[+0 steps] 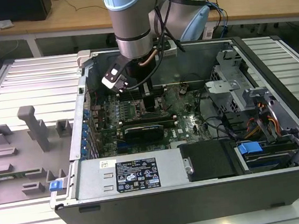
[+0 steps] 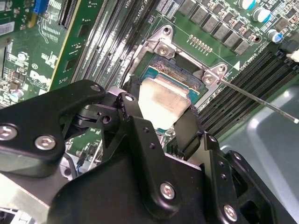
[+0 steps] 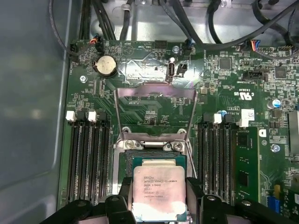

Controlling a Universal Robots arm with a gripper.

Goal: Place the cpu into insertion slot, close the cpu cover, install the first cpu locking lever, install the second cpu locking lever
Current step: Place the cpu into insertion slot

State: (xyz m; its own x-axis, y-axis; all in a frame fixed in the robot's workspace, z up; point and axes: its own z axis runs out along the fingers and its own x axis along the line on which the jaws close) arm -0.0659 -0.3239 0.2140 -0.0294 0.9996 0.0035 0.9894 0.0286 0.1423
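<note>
Light: bright, even.
Glare: cpu (image 2: 161,100) top washed pale in second wrist view.
Shadow: case (image 1: 187,64) interior dim.

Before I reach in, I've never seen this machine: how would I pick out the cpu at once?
Look inside the open computer case at the green board. Between its two banks of long black memory slots, black fingers reach down. The cpu is the flat square chip clamped between them, silvery on top with a green rim, unlike the long narrow slots.

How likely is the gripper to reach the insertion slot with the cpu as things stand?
Probably yes: the gripper holds the cpu right at the insertion slot, and the cpu cover stands open.
</note>
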